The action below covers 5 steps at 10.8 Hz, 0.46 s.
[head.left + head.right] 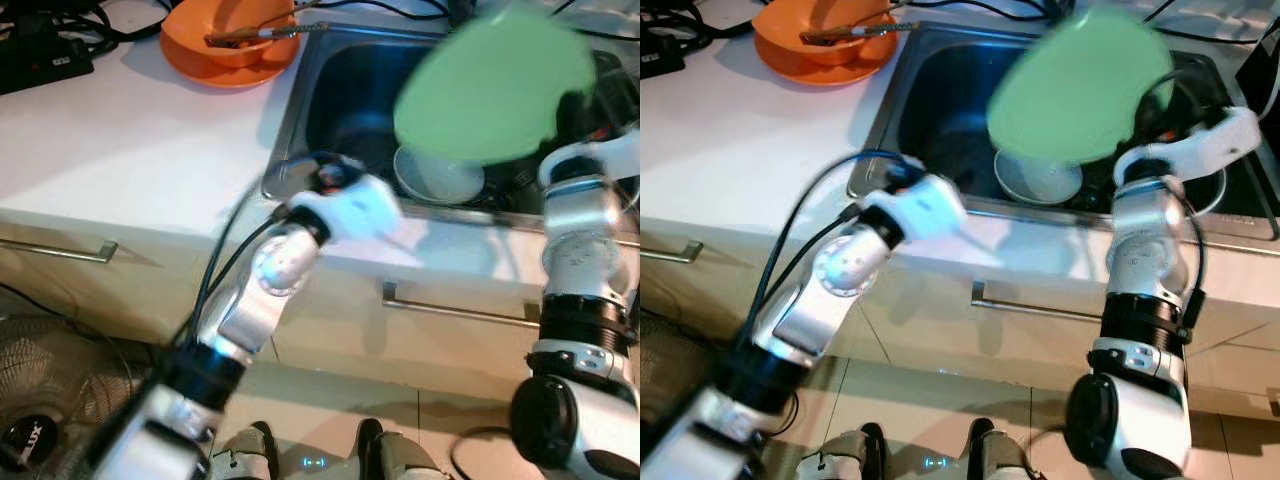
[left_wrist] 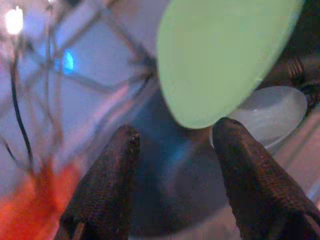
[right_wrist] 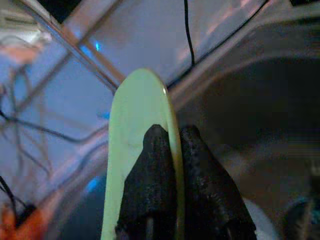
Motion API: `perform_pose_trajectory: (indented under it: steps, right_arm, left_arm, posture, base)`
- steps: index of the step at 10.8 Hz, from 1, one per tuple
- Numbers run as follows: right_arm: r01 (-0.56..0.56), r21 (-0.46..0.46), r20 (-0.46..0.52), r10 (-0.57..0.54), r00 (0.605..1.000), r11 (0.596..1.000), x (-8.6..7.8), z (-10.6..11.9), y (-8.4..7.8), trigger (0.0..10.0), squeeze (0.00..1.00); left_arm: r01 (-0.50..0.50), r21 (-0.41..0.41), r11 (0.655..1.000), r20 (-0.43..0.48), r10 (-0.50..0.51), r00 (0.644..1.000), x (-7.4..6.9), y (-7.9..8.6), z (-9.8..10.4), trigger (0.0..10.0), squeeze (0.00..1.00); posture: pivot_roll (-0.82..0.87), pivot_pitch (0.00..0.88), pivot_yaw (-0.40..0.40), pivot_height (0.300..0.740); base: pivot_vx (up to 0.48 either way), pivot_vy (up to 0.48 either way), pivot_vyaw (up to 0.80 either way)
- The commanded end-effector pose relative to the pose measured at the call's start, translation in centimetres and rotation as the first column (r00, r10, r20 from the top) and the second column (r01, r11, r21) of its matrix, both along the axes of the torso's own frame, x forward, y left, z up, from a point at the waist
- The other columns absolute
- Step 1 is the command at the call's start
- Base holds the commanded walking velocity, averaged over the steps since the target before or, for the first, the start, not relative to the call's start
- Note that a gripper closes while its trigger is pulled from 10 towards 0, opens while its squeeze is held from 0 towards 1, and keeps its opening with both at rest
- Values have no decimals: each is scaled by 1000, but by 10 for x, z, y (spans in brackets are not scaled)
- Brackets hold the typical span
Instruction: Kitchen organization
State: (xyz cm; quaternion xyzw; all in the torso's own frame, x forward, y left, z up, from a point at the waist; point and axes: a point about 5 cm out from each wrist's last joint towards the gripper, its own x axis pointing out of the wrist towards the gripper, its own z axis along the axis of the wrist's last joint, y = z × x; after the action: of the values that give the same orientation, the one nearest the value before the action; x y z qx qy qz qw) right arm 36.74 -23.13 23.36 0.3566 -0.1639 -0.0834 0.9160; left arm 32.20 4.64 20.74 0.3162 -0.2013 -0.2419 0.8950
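— Two grippers are at work, yes? Please go from the left side.

— On the far left of the white counter (image 1: 120,150) I see an orange bowl (image 1: 225,45) with a utensil lying across it. Next comes the left gripper (image 2: 172,150); it hovers at the front edge of the sink (image 1: 940,110), and its fingers (image 2: 107,190) are spread apart, with nothing between them. Then, above the sink, the green plate (image 1: 1075,85) is raised and tilted. The right gripper (image 3: 170,150) pinches its rim, one finger on each face.

— And under the plate?

— A white bowl (image 1: 1035,180) sits in the sink, just below the plate.

— What can go wrong?

— I think the grip is only on the edge, so the tilted plate may slip or turn between the fingers if the arm moves fast. Then it would fall on the white bowl. Also the left gripper is near, so the two could collide.
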Motion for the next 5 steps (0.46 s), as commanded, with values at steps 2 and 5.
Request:
perform_pose_trajectory:
  steps: [2,5]
  right_arm:
    - [1,-156,36,5,999,988,5,12,6,10000,0]
    - [-24,-255,-19,20,1000,967,17,1,15,10000,0]
  left_arm:
    - [-43,-187,981,-162,13,987,4,9,-5,10000,0]
    - [-39,-335,942,-313,-72,947,1,8,-6,10000,0]
  posture:
    - [76,185,-10,740]
    - [82,185,-19,740]
  base:
    - [0,0,0]
    - [0,0,0]
